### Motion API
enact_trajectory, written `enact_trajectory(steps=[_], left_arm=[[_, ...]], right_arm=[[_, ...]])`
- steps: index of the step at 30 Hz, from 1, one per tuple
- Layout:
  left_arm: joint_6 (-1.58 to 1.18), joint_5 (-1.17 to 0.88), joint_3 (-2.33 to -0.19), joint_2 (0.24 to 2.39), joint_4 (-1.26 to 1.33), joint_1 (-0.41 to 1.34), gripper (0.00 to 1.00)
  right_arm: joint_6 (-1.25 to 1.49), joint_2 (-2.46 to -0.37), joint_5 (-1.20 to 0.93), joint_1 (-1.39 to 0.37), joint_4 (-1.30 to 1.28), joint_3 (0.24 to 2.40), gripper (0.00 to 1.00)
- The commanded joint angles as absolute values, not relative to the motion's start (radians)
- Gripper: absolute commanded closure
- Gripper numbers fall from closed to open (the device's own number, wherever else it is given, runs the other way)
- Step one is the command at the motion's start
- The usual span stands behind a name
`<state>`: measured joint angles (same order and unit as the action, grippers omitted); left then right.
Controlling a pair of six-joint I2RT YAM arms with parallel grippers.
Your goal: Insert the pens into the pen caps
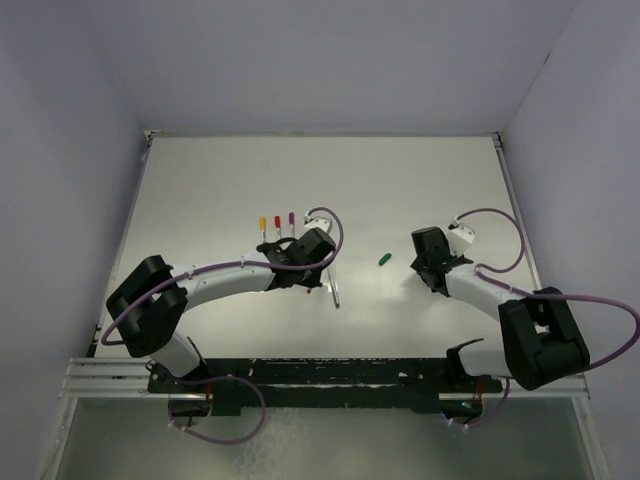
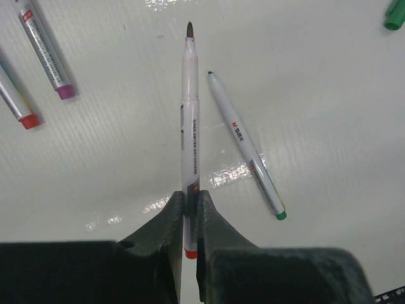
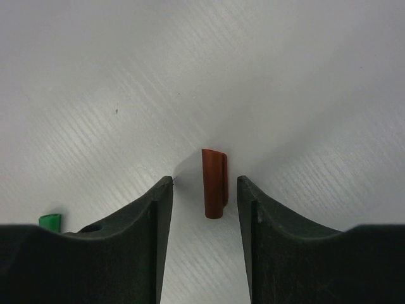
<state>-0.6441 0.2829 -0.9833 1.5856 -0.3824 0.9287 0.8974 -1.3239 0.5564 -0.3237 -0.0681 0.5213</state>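
Note:
My left gripper (image 2: 190,202) is shut on a silvery-white pen (image 2: 190,114) with a red end plug; its dark tip is bare and points away over the table. A second uncapped pen (image 2: 243,142) with a green end lies just right of it; it also shows in the top view (image 1: 335,290). My right gripper (image 3: 204,182) is open, low over the table, with a red cap (image 3: 214,182) lying between its fingers, untouched. A green cap (image 1: 384,259) lies between the two grippers, seen also in the right wrist view (image 3: 50,221). In the top view the left gripper (image 1: 300,255) hides its pen and the right gripper (image 1: 430,262) hides the red cap.
Three pens with yellow (image 1: 263,224), red (image 1: 277,221) and purple (image 1: 291,219) ends lie side by side just beyond the left gripper. The white table (image 1: 420,180) is walled on three sides. Purple cables loop over both arms.

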Motion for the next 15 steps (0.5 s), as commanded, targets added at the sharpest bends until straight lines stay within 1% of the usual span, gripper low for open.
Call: enact_trajectory(steps=[1, 11, 13, 15], left_arm=[[-0.624, 0.285, -0.988, 1.553, -0.362, 0.928, 1.0], [-0.624, 0.298, -0.994, 1.548, -0.367, 0.927, 1.0], [-0.626, 0.307, -0.993, 1.54, -0.372, 0.927, 1.0], [-0.628, 0.312, -0.99, 1.53, -0.376, 0.927, 1.0]], right_arm=[[0.905, -1.344, 0.557, -0.312, -0.053, 0.533, 0.53], [0.909, -1.358, 0.546, -0.304, -0.071, 0.536, 0.59], [0.905, -1.356, 0.541, -0.304, -0.084, 0.537, 0.64], [0.903, -1.357, 0.53, -0.304, -0.098, 0.542, 0.72]])
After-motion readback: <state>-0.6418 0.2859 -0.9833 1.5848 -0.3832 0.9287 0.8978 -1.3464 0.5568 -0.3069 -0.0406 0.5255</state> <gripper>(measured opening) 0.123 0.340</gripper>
